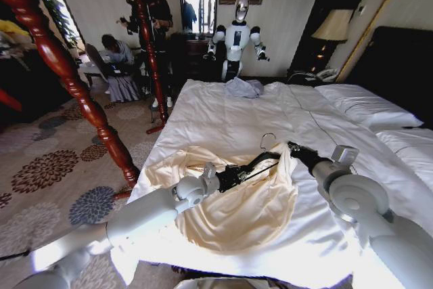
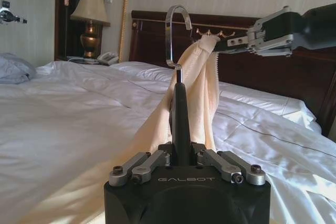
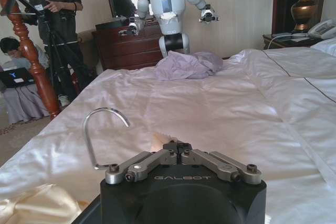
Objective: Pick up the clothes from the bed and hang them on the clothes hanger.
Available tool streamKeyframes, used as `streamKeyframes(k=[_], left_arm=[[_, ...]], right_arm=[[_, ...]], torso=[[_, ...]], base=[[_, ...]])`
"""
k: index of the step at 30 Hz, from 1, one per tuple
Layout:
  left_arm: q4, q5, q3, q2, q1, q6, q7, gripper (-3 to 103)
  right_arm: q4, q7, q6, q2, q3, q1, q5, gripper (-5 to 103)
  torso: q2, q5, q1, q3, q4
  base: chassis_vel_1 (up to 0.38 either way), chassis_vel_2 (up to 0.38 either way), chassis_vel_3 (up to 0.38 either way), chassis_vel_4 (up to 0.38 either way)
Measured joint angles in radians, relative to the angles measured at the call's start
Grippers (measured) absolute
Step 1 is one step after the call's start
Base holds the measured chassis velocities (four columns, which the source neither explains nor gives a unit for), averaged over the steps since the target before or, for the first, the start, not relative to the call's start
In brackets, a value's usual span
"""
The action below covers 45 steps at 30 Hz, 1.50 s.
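Near the foot edge of the bed point(image 1: 223, 109), toward its left corner, the cream-yellow garment point(image 1: 237, 208) lies spread and rumpled on the white duvet, one part lifted off it. The left gripper point(image 1: 230, 175) is closed on one arm of the black hanger point(image 1: 260, 160); in the left wrist view that arm point(image 2: 181, 114) runs straight up from between the fingers to the silver hook point(image 2: 176, 30). The right gripper point(image 1: 295, 148) pinches a raised edge of the fabric point(image 2: 207, 43) just beside the hook, its fingers drawn together on the cloth.

The garment looks thin, light and silky, so it will likely sag, fold on itself and slide off the slim hanger arm. A hold close to the neckline or shoulder seam seems best, since a pinch on loose fabric only stretches it. The hanger is stiff and light; its narrow arm could twist in a gripper.

A grey-lavender garment point(image 1: 243, 87) lies at the far edge.
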Motion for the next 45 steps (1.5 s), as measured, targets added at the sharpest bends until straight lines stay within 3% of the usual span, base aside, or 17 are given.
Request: streamKeyframes(k=[8,20,22,28,33,37,40,45], left_arm=[[0.031,-0.01,0.003,-0.04,-0.01,-0.002,-0.027,16],[0.021,-0.026,0.024,-0.062,-0.029,-0.002,-0.053,16],[0.022,-0.026,0.023,-0.067,-0.029,-0.003,-0.056,16],[0.029,-0.024,0.014,-0.077,-0.026,-0.008,-0.058,16],[0.035,-0.02,-0.003,-0.086,-0.02,-0.014,-0.064,16],[0.029,-0.02,-0.012,-0.08,-0.019,-0.015,-0.068,16],[-0.01,-0.02,-0.028,-0.051,-0.013,-0.019,-0.08,16],[-0.039,-0.02,-0.034,-0.032,-0.013,-0.019,-0.087,16]], right_arm=[[0.098,0.019,-0.018,-0.005,0.056,-0.054,0.085,0],[0.157,-0.009,-0.043,-0.006,0.095,-0.077,0.13,-1],[0.177,-0.024,-0.052,-0.011,0.117,-0.087,0.145,10],[0.185,-0.069,-0.062,-0.019,0.164,-0.125,0.153,26],[0.185,-0.089,-0.066,-0.008,0.2,-0.163,0.14,47],[0.184,-0.091,-0.058,0.01,0.214,-0.186,0.095,58],[0.176,-0.1,-0.03,0.058,0.22,-0.208,-0.006,75],[0.141,-0.095,-0.043,0.106,0.233,-0.22,-0.068,86]], torso=[[0.0,0.0,0.0,0.0,0.0001],[0.0,0.0001,0.0,0.0,0.0],[0.0,0.0,0.0,0.0,0.0],[0.0,0.0,0.0,0.0,0.0],[0.0,0.0,0.0,0.0,0.0],[0.0,0.0,0.0,0.0,0.0],[0.0,-0.0001,0.0,0.0,0.0002],[0.0,-0.0001,0.0,0.0,-0.0001]], base=[[0.0,0.0,0.0,0.0],[0.0,0.0,0.0,0.0],[0.0,0.0,0.0,0.0],[0.0,0.0,0.0,0.0],[0.0,0.0,0.0,0.0],[0.0,0.0,0.0,0.0],[0.0,0.0,0.0,0.0],[0.0,0.0,0.0,0.0]])
